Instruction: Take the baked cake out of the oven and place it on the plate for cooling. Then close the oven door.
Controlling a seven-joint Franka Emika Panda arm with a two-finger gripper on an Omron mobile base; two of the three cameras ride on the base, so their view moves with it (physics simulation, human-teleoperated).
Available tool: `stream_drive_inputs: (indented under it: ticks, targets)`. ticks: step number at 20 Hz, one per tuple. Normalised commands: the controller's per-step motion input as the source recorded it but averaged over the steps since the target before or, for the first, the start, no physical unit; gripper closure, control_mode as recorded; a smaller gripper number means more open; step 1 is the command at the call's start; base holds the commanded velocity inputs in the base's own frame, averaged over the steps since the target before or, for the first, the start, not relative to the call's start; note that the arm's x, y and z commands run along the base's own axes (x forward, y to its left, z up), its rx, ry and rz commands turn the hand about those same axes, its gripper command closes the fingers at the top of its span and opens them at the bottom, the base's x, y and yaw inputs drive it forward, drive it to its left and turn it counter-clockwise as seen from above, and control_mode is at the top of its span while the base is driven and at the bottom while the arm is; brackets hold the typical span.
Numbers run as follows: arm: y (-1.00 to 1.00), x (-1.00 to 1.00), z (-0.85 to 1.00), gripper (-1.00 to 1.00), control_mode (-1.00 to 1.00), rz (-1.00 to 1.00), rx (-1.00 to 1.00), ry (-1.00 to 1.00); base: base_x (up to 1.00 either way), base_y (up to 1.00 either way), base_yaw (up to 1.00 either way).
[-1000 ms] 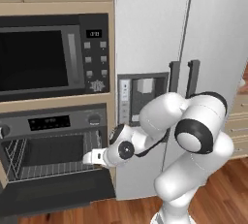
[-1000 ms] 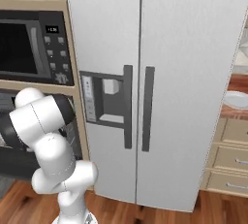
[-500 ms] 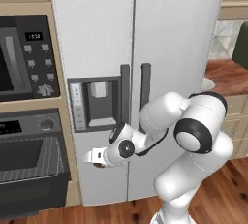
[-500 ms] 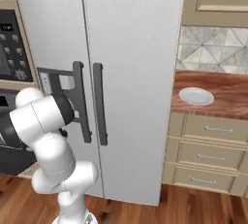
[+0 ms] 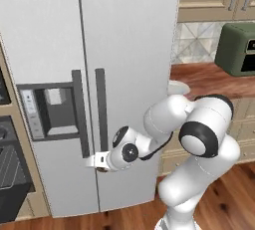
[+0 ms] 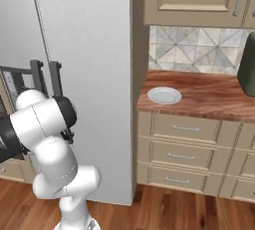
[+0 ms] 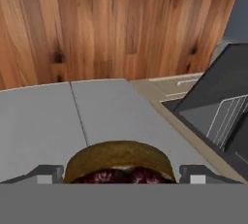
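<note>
Holding the baked cake (image 7: 118,166) between its two fingers, the gripper (image 7: 118,174) is closed on it: in the hand view the cake sits between the two grey finger tips, with a brown crust on top and a dark reddish part below. In the left base view the gripper (image 5: 99,162) is low, in front of the lower part of the grey refrigerator (image 5: 99,50), just beside its two dark vertical handles, and a small dark reddish spot shows under the hand. The white arm (image 5: 199,134) bends from the lower right toward the left.

The oven (image 5: 11,174) is at the far left edge of the left base view, with part of the wire rack visible inside; the oven door (image 7: 213,92) is open and lies down, as the hand view shows at its right side, next to the wire rack (image 7: 227,119). The wooden floor (image 7: 116,24) fills the upper part of the hand view.

The plate (image 6: 164,95) lies on the wooden tabletop (image 6: 209,94) to the right of the refrigerator, near the front left corner of the tabletop, and nothing lies on it. In the left base view the plate (image 5: 180,87) is partly hidden behind the arm. The cake is well apart from the plate. A green appliance (image 5: 238,50) stands on the tabletop further to the right, against the tiled wall. Below the tabletop there are beige drawers (image 6: 189,149).
</note>
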Motion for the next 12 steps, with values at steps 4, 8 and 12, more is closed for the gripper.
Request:
stream_drive_inputs:
  ticks: [4,8,12]
  targets:
    - [0.0,0.0,0.0,1.0,1.0,0.0,0.0,0.0,0.3,-0.72,0.0]
    - [0.0,0.0,0.0,1.0,1.0,0.0,0.0,0.0,0.36,-0.69,0.0]
    - [0.0,0.0,0.0,1.0,1.0,0.0,0.0,0.0,0.39,-0.67,0.0]
